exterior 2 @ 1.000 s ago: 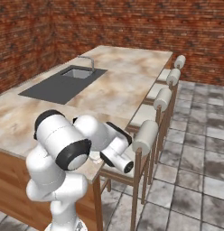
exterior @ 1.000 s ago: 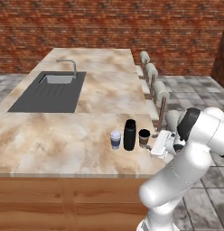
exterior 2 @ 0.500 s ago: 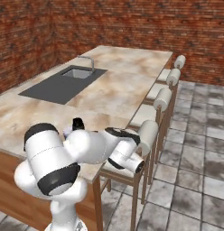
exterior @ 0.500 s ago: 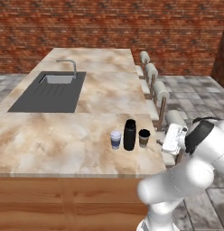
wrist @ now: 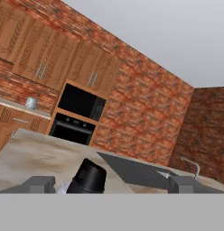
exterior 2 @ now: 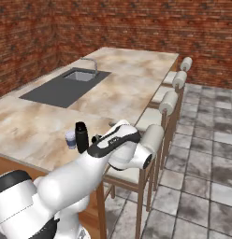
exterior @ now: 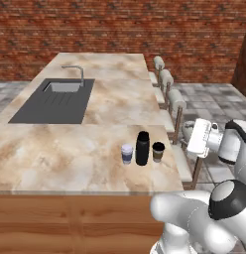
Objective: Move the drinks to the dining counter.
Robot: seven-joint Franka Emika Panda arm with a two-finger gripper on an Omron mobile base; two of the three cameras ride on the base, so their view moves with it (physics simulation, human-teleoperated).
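On the near right of the dining counter (exterior: 110,106) three drinks stand in a row: a white cup with a blue band (exterior: 127,153), a tall black bottle (exterior: 142,148) and a dark coffee cup with a tan sleeve (exterior: 158,152). My gripper (exterior: 193,141) hovers off the counter's right edge above a stool, a short way right of the coffee cup. In the hand view the gripper (wrist: 110,185) is open, its fingertips (wrist: 39,184) wide apart, with the bottle's black top (wrist: 89,177) ahead of them. In the right base view my arm covers the coffee cup; the bottle (exterior 2: 81,137) and the white cup (exterior 2: 70,139) show.
A dark inset sink (exterior: 53,101) with a faucet (exterior: 75,72) takes up the counter's left half. Padded stools (exterior: 177,101) line its right side above a tiled floor (exterior 2: 202,163). A brick wall stands behind. The hand view shows a black wall oven (wrist: 80,106) and wood cabinets (wrist: 37,54).
My hand has drawn back to the right and slightly up, away from the coffee cup and off the counter's edge. The three drinks have not moved.
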